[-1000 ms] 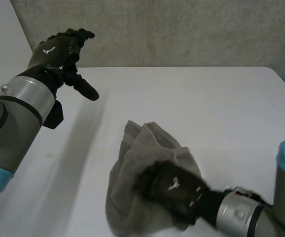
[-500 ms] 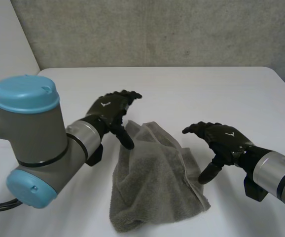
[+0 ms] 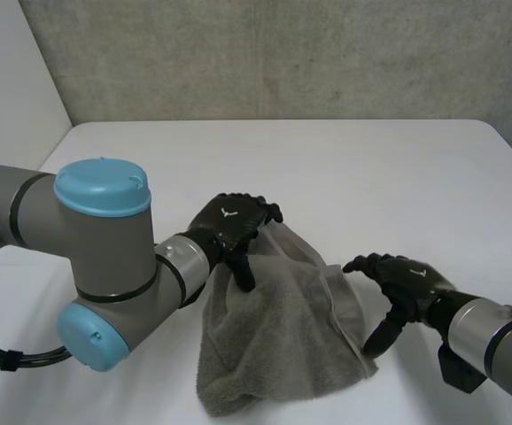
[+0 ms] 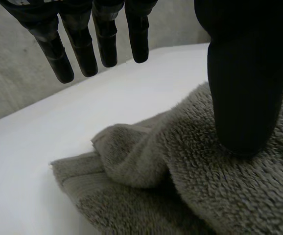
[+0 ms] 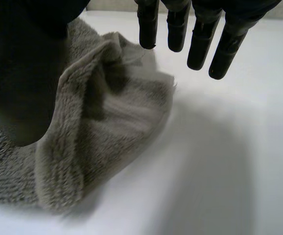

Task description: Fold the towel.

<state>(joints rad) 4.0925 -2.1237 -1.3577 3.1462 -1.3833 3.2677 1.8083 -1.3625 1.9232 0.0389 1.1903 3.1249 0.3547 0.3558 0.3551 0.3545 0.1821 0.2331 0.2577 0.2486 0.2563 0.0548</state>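
The towel (image 3: 274,336) lies on the near middle of the bench (image 3: 371,177). The left robot hand (image 3: 234,221) is over its far left corner, thumb touching it. The right robot hand (image 3: 407,279) is just beside its right edge.

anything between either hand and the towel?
Nothing visible. The left hand is open over the far corner of the towel, and its thumb appears to rest on the cloth. The right hand is open at the towel edge on its own side, fingers over the bare table.
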